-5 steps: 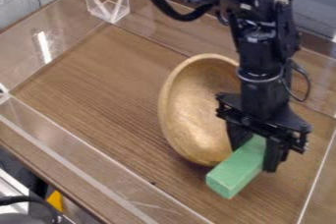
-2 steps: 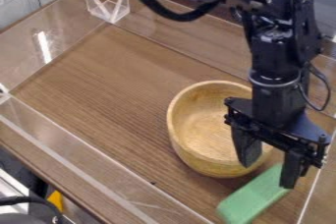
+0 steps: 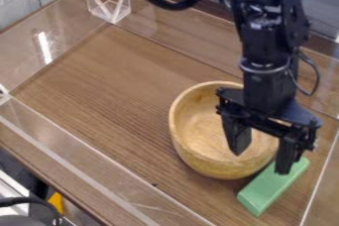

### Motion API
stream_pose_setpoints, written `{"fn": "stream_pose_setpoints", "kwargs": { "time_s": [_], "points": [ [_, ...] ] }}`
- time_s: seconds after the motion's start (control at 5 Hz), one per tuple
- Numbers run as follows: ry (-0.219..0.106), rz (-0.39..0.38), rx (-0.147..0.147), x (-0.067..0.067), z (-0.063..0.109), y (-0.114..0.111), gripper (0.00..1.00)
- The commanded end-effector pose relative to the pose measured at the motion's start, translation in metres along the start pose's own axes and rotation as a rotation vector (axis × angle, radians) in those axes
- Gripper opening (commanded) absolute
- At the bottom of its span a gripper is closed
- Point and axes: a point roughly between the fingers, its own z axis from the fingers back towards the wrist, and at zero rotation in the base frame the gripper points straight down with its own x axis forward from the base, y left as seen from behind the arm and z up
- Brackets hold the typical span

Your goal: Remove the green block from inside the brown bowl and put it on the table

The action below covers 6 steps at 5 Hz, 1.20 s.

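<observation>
The green block (image 3: 275, 185) lies flat on the table (image 3: 119, 81), just in front and to the right of the brown bowl (image 3: 212, 131). The bowl sits upright, and its visible inside holds nothing. My gripper (image 3: 264, 146) hangs pointing down over the bowl's right rim, just above the block's far end. Its dark fingers (image 3: 239, 136) are spread apart and open, with nothing between them. The block is free of the fingers.
Low clear acrylic walls (image 3: 79, 175) border the tabletop on the left and front. A small clear triangular stand (image 3: 109, 2) sits at the back left. The black arm (image 3: 265, 32) rises from the gripper toward the top of the view.
A second ago the bowl was tipped on its edge and the jaws were shut on the block. The bowl has settled flat, the jaws have spread, and the block rests on the table.
</observation>
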Motion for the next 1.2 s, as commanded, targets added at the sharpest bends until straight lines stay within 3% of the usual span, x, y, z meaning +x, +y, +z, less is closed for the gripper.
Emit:
{"fn": "stream_pose_setpoints", "kwargs": {
  "time_s": [0.0,0.4,0.8,1.0],
  "points": [
    [-0.067,0.091,-0.01,0.012,0.011,0.0,1.0],
    [-0.043,0.041,-0.007,0.019,0.014,0.006,1.0],
    [-0.023,-0.007,-0.006,0.004,0.036,0.004,1.0],
    [-0.023,-0.022,-0.002,0.01,0.048,0.011,1.0]
  ]
}}
